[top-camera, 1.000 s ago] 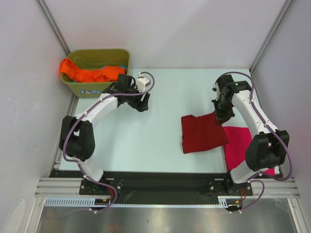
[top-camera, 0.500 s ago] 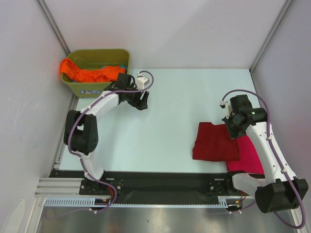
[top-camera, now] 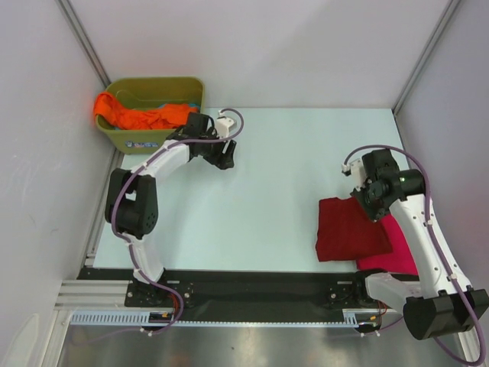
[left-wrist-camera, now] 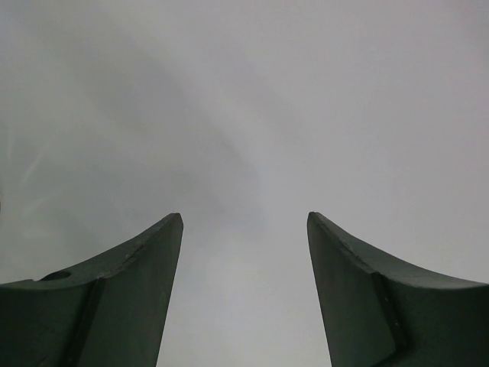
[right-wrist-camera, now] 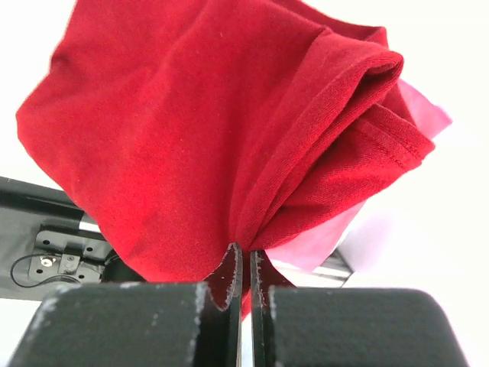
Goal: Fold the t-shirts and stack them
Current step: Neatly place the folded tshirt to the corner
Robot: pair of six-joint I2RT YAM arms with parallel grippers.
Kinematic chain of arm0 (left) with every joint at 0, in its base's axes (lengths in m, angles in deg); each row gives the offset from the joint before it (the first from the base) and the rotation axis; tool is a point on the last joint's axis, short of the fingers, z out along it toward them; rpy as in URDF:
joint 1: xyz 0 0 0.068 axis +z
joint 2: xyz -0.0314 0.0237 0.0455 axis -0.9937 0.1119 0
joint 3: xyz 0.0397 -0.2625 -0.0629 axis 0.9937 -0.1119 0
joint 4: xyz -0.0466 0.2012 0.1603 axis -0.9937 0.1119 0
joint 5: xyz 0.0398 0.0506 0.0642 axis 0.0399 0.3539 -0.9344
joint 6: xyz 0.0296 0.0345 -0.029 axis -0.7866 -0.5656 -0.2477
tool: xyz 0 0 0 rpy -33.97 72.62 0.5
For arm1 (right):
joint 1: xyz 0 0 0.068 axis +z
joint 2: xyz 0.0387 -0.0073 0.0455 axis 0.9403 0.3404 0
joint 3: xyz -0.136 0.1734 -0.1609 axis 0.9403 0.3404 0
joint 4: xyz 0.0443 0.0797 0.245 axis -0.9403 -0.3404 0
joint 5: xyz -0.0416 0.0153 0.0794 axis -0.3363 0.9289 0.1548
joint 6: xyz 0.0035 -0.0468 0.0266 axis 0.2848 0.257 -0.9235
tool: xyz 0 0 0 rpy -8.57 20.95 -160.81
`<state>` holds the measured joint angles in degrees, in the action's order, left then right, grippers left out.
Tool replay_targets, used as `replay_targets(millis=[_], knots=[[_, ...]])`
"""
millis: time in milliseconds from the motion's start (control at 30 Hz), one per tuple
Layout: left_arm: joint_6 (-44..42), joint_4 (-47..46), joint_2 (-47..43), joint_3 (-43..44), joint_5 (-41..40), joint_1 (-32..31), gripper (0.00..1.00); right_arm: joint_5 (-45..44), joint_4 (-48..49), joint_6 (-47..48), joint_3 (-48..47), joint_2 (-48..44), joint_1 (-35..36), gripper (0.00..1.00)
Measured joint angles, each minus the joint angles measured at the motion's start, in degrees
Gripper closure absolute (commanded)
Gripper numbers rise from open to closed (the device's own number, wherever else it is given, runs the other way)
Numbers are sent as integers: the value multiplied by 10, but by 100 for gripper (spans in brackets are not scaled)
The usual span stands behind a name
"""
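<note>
1. At back-left, orange t-shirt (top-camera: pixel 137 117) is sitting in olive tub (top-camera: pixel 122 138); left gripper (top-camera: pixel 223 154) is hovering nearby, jaws wide, empty.
2. Right gripper (right-wrist-camera: pixel 243 256) is pinching folded dark red t-shirt (top-camera: pixel 348 229), jaws closed tight on it; it is hanging above the table, overlapping pink t-shirt (top-camera: pixel 399 248) near-right.

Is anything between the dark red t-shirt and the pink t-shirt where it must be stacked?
Nothing visible. The right gripper is shut on the dark red t-shirt, whose edge hangs over the pink t-shirt; nothing sits between them.

The left arm (top-camera: pixel 160 162) and right arm (top-camera: pixel 428 229) wear white shells with black joints, a purple cable (top-camera: pixel 382 149) looping along each. Their black bases (top-camera: pixel 149 294) sit at seven and five o'clock.
</note>
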<state>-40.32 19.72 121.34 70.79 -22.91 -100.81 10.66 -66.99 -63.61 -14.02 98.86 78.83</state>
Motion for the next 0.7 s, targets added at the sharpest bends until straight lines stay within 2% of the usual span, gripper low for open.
replay_targets(millis=[167, 400, 700], knots=[[0, 0, 5, 0, 0, 2, 28, 0, 2, 9, -47, 20, 26, 100], [-4, 1, 18, 10, 0, 14, 28, -32, 1, 19, -14, 16, 27, 100], [-5, 2, 36, 24, 0, 20, 28, -135, 0, 28, -12, 16, 16, 100]])
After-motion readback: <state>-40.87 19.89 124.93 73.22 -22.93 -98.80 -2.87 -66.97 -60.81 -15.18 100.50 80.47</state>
